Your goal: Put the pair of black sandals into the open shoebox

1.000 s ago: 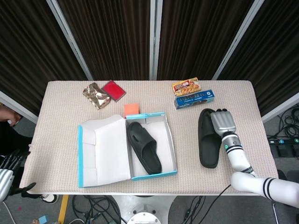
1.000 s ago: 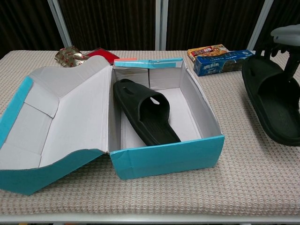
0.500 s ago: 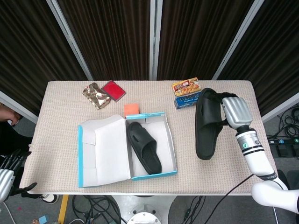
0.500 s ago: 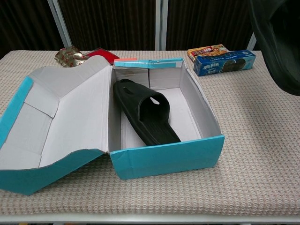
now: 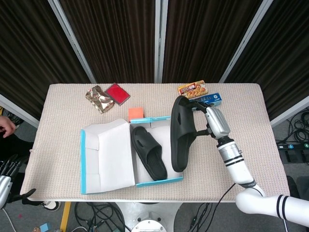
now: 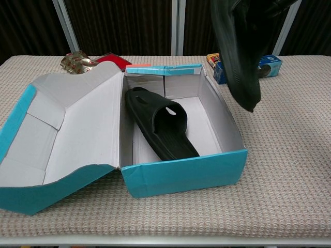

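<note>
R hand grips 2nd black sandal — on edge, above shoebox; L hand fingers unclear.

Right arm: enters the head view at the lower right corner, white forearm with black bands, running up and to the left to a slim wrist with a green-lit ring.

Right hand: silver-grey, raised above the bench, back of the hand facing up and right. Fingers closed around the upper end of a black sandal, which hangs tilted, long axis near vertical, off the bench. In the chest view the hand itself is barely visible at the top edge; the sandal shows hanging down.

Left arm: mostly out of frame.

Left hand: at the lower left edge of the head view, above bench level, dark fingers spread apart, holding nothing.
</note>
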Motion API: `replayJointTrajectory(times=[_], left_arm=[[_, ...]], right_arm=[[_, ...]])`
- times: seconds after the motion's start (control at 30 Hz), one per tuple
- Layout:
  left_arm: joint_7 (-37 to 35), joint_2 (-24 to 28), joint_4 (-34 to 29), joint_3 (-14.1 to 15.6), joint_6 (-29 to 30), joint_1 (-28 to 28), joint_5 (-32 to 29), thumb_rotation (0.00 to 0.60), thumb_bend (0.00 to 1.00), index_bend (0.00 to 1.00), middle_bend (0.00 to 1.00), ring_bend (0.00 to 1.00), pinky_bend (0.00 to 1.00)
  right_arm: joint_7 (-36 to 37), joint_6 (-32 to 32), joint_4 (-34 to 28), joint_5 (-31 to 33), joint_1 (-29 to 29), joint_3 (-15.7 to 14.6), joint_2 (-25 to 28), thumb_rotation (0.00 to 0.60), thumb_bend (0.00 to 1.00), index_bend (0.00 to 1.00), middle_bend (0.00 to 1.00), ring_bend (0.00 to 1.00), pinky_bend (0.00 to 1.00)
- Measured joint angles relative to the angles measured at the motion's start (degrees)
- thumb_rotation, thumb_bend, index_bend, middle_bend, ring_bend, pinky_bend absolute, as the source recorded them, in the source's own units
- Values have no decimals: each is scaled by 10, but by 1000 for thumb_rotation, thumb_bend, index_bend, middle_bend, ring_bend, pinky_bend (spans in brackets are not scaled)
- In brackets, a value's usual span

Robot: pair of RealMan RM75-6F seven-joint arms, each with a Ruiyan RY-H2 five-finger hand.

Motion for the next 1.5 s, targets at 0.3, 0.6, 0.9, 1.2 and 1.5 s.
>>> replayJointTrajectory(times=[0.3, 0.6, 0.9, 1.2, 1.5], left_arm=[[-14, -3, 14, -3, 1, 4, -10, 600, 74, 112, 144, 3, 110], [-25, -8, 28, -7, 6, 8, -13, 600, 74, 112, 144, 3, 110], [-28, -13, 38, -8, 3, 8, -15, 600, 74, 112, 144, 3, 110], [-29, -17, 45, -8, 0, 7, -16, 600, 74, 112, 144, 3, 109], [-32, -19, 49, -9, -2, 7, -17, 600, 74, 112, 144, 3, 109]], right_arm=[[57, -31, 104, -46, 9, -2, -89, 600, 8, 601, 528, 264, 322], [155, -66, 166, -108, 23, -4, -131, 600, 5, 602, 528, 264, 322], [191, -89, 202, -124, 26, -12, -157, 600, 7, 604, 528, 264, 323], [243, -125, 235, -130, 29, -16, -173, 600, 7, 604, 528, 264, 325], [253, -141, 266, -138, 32, -20, -181, 600, 12, 604, 528, 264, 325]])
